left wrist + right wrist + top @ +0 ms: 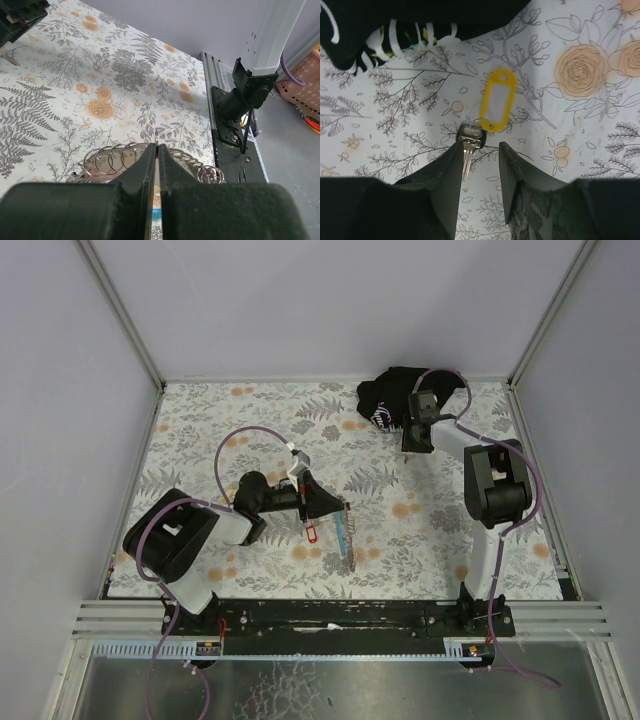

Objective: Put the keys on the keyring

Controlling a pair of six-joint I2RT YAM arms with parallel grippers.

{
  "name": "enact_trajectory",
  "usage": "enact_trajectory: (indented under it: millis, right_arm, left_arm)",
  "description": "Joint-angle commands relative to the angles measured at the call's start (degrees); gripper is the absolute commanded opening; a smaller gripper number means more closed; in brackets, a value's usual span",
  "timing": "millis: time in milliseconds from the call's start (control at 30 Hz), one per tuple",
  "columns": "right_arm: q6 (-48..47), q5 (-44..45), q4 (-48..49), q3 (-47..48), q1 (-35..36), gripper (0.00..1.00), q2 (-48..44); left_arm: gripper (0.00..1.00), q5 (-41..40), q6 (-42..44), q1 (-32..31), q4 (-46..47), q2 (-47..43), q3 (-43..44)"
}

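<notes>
- Small metal key with a yellow plastic tag: flat on the floral tablecloth at the far right, just near of the black cloth bundle. Tag points far, blade points near.
- Right gripper: fingers parted, nothing grasped yet. The blade lies between them and the key head sits at the left fingertip. Likely lined up along the blade so that closing catches the thin metal, not the loose tag.
- Metal keyring: a cluster of wire loops left of centre, at the tip of the left gripper. Its dark lanyard strap with a light-blue section trails toward the near edge.
- Left gripper: clenched tight, a sliver of metal showing between the fingertips. By my reading it pins the keyring so that the ring stays put as a fixed target.
- Key with a red tag: just near of the left gripper. Cannot tell whether it is on the ring.
- The two grippers are well apart, so the yellow-tagged key has a long carry left.
</notes>
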Motion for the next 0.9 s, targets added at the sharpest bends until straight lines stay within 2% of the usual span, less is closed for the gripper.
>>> enact_trajectory:
  millis: [0,367,600,867]
  right_arm:
    - [4.3,5.7,2.5,3.0,0.4,0.41,0.3]
    - [5.7,4.6,3.4,5.9,0.4,0.40,4.1]
    - [6.3,3.8,0.6,4.5,0.4,0.20,4.4]
    - [5.2,-2.8,1.8,-8.7,0.9,0.05,-4.5]
  left_arm:
    - [0.00,-0.6,-0.7,0.6,5.3,0.3,-0.2]
    - [0.00,0.0,-1.4,0.7,5.6,0.8,0.3]
    - [0.00,0.1,-1.4,0.7,5.3,1.2,0.4]
    - [0.00,0.5,-2.2,0.8,5.9,2.0,0.8]
